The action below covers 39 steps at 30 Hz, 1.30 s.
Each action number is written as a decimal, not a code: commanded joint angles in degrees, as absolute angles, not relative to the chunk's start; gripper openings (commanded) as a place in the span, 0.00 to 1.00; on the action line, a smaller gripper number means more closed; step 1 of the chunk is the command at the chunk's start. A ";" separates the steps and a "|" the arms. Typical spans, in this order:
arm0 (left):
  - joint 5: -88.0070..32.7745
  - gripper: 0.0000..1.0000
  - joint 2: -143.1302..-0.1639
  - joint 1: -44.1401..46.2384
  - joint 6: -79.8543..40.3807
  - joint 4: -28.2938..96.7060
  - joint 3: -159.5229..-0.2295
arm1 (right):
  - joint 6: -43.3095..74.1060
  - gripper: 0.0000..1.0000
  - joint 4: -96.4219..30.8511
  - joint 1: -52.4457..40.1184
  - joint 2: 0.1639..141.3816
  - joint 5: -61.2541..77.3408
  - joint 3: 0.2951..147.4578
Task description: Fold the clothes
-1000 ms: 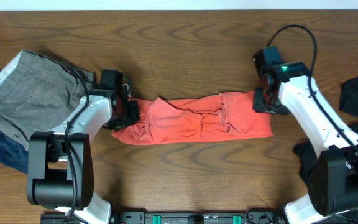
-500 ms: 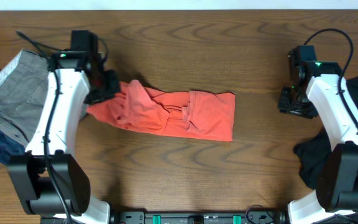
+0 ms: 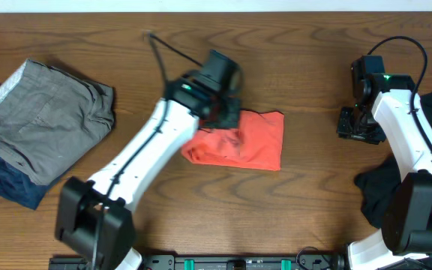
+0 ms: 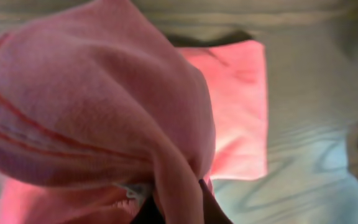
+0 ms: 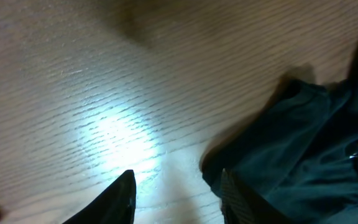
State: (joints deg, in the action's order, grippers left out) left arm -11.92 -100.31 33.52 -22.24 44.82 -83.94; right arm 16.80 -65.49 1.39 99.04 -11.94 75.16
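Left gripper [image 3: 222, 116] is pressed together on a bunched edge of the T-shirt [image 3: 257, 141], holding that end raised above the rest of the garment near the middle of the table [image 3: 201, 217]. The left wrist view shows the pinched cloth hanging close to the lens in a rounded hump, with a flat rectangular layer of the same shirt lying on the wood beneath it. Right gripper [image 5: 178, 182] sits spread with nothing between its fingers [image 5: 122, 198]. It hangs low over bare wood at the right side, well apart from the shirt and just beside a dark garment [image 5: 303, 143].

Progress, judged: well along. The shirt reads as a compact, narrow packet rather than a spread garment, no sleeves stick out, and the chest lettering is not visible. The right end lies flat with fairly straight edges; the left end is crumpled and bulging under the gripper. This looks like a crosswise fold of one end over the other, not yet laid down.

Left to do, judged: lower the lifted end onto the flat half, let go, and tidy the lumpy left edge. Whether another fold is needed cannot be told.

Grey trousers [image 3: 47, 112] lie folded at far left on top of a navy garment [image 3: 2, 184], apart from the shirt.
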 commanded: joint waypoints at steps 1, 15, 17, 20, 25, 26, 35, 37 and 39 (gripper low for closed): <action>-12.23 0.06 -102.76 36.03 -25.89 42.87 -84.66 | 15.25 0.42 -65.76 1.45 98.08 -10.87 75.31; -12.25 0.08 -106.02 41.67 -26.94 35.68 -84.64 | 14.06 0.42 -65.80 1.43 98.08 -9.34 75.31; -12.23 0.08 -106.21 42.00 -26.92 35.66 -84.64 | 14.04 0.42 -65.78 1.43 98.08 -8.86 75.31; -12.21 0.08 -106.17 42.17 -26.83 35.51 -84.66 | 12.64 0.41 -65.80 1.43 98.10 -5.67 75.31; -12.14 0.08 -105.10 40.86 -25.71 35.29 -84.68 | 7.09 0.17 -65.14 1.19 98.15 8.03 73.82; -11.86 0.08 -104.71 40.45 -25.34 35.35 -84.68 | 6.72 0.15 -64.31 0.89 98.15 8.97 72.86; -9.82 0.08 -103.26 39.00 -24.56 36.16 -84.68 | 6.85 0.12 -46.76 -5.48 98.15 12.73 58.74; -9.65 0.08 -103.20 39.00 -22.94 36.38 -84.68 | 6.83 0.13 -42.87 -7.29 98.15 13.58 56.25; -9.06 0.08 -102.74 38.89 -22.76 36.86 -84.79 | 7.73 0.13 -39.77 -8.97 98.15 13.54 54.30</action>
State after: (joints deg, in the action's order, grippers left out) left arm -10.35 -104.99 39.09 -24.71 36.32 -83.94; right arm 7.60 -41.32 -7.05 98.91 11.51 56.10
